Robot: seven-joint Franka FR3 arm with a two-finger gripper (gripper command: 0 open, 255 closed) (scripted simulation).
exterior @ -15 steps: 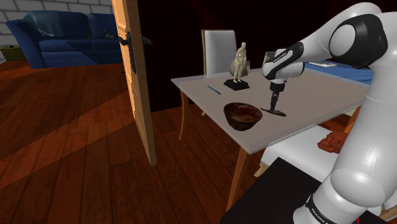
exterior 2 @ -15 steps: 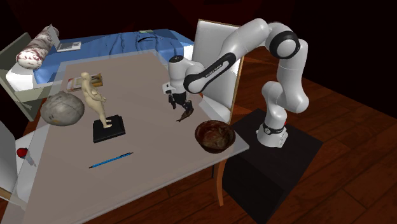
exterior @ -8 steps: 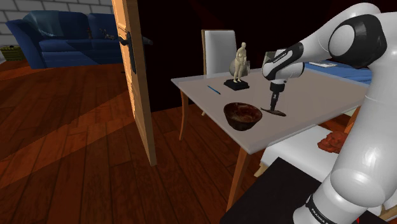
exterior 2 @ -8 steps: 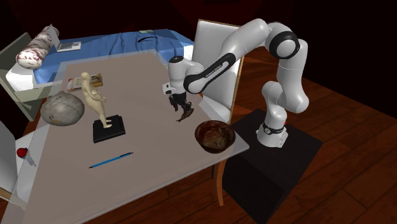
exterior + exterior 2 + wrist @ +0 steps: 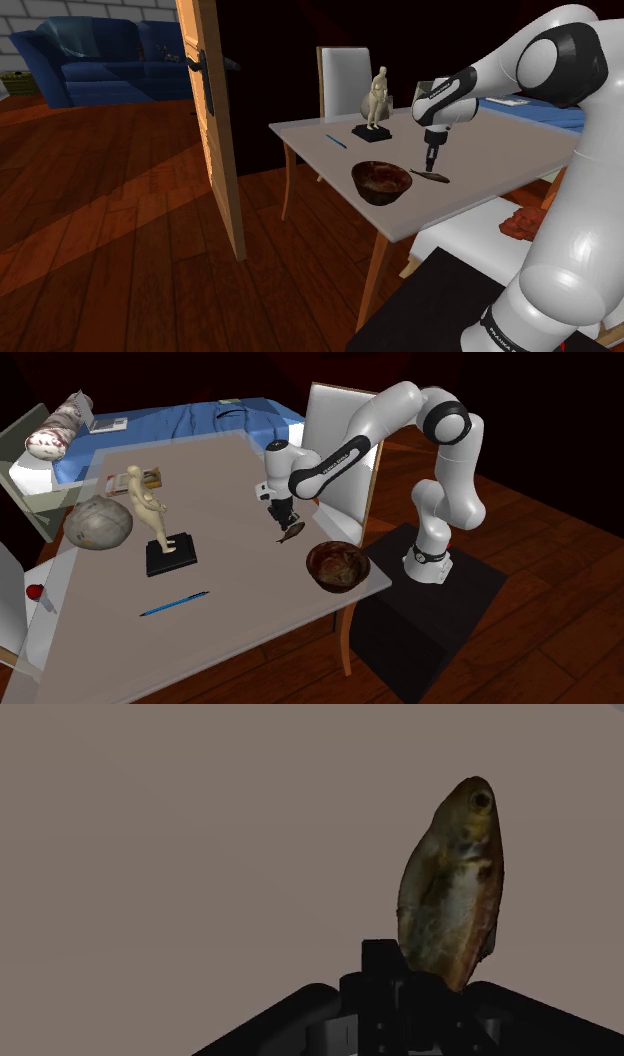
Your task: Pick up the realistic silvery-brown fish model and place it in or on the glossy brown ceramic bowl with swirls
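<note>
Gripper (image 5: 432, 163) pointing down over grey table (image 5: 500, 160), fingers narrow, clasped on one end of the silvery-brown fish (image 5: 431, 177). Wrist view: fish (image 5: 455, 894) stands out past the fingers, eye end farthest from them. Fish low above the tabletop; contact cannot be told. Shoulder view: fish just beside brown swirled bowl (image 5: 381, 183), at its 3 o'clock. Figurine (image 5: 376, 100) at the bowl's 12 o'clock, well apart.

Small white lettering runs along the dark band at the arm's base (image 5: 499, 335); too small to read; nothing else bears legible text.
</note>
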